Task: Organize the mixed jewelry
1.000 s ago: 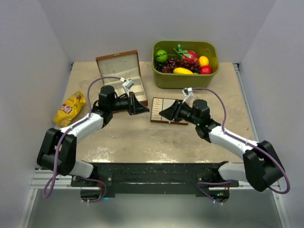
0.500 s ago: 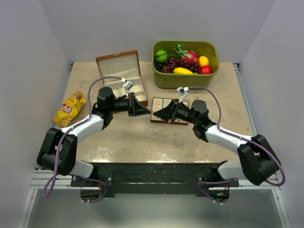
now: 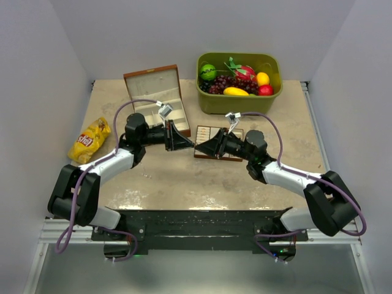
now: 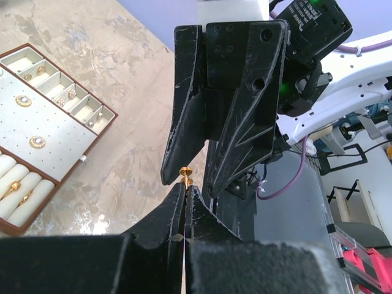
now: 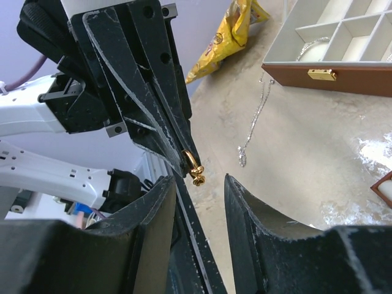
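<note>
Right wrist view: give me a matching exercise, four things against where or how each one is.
1. small gold earring
2. thin silver chain
3. yellow crinkly snack bag
4. right end effector

A. loose on the table beside the brown wooden box
B. open, tips near the earring
C. pinched by the left end effector
D. farthest away, past the chain

Pairs: 1-C, 2-A, 3-D, 4-B

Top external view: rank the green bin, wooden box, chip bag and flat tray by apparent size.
green bin
wooden box
chip bag and flat tray: look alike, tray partly hidden
</note>
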Controlling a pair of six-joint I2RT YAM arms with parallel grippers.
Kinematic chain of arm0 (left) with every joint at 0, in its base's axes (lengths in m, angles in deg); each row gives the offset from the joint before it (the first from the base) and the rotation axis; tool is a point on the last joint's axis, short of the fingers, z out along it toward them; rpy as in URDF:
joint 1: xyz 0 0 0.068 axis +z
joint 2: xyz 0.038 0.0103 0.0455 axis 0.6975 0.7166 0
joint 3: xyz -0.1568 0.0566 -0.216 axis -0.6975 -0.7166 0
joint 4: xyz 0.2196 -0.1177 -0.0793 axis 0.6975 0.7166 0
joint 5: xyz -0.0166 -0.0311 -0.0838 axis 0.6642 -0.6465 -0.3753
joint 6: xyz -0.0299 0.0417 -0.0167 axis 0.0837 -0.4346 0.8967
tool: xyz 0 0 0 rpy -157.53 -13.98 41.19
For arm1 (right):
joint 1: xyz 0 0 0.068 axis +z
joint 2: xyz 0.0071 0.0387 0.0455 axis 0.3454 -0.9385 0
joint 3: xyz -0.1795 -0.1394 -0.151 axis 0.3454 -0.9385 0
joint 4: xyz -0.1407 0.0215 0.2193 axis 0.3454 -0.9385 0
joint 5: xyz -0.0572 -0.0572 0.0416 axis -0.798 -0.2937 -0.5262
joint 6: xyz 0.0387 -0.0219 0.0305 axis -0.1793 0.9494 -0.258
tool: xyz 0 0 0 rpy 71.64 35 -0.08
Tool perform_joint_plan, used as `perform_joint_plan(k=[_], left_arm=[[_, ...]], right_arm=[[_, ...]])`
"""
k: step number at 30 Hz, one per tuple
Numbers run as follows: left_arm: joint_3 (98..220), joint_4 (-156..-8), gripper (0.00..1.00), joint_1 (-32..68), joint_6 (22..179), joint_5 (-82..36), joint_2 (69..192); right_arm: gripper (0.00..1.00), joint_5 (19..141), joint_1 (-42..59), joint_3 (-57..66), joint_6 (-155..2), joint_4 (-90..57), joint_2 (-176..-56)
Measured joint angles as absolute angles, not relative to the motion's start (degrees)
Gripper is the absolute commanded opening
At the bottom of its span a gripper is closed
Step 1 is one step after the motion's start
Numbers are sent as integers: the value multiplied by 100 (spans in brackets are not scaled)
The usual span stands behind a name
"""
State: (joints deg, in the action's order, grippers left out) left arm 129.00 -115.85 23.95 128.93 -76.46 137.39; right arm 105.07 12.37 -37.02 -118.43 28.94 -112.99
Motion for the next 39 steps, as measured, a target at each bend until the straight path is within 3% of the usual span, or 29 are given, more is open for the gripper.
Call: perform_joint_plan(k=[7,39], left_arm=[[12830,-11679,0,2395,12992,-7648,13754],[12734,-12199,0,2395,13315,-7709,13911]], right_arm=[[32,10487,1237,-3704,-11856,2953,-11299],[25,10489,1239,-3758,-11977,3248,-11340]])
